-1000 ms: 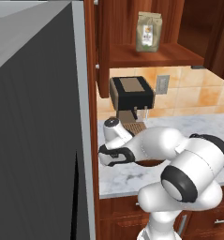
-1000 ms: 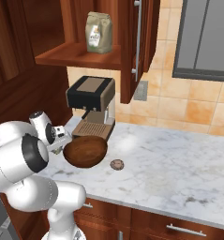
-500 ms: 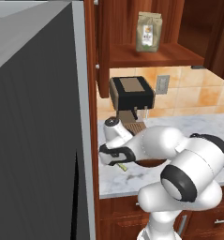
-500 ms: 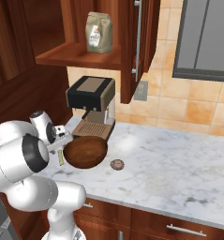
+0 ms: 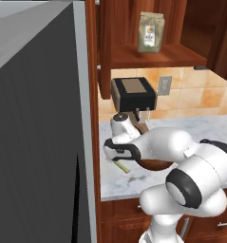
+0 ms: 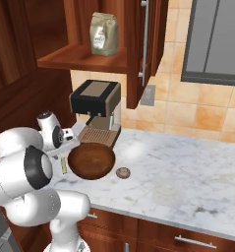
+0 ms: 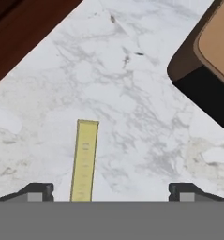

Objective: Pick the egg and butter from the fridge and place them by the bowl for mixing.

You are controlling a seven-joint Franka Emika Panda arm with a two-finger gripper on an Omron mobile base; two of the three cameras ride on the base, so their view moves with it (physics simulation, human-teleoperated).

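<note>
Butter (image 7: 84, 160) flat on marble counter (image 7: 132, 93), gripper (image 7: 111, 190) spread wide above it, bowl (image 6: 91, 160) at its 3 o'clock, egg (image 6: 123, 172) beyond.

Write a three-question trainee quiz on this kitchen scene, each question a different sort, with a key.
1. True or false: the butter lies flat on the counter, free of the end effector.
2. Which thing sits on the counter on the far side of the bowl from the butter? A) egg B) bag C) spoon
3. Fill in: the end effector's jaws stand ___.

Key: 1 true; 2 A; 3 open.
</note>
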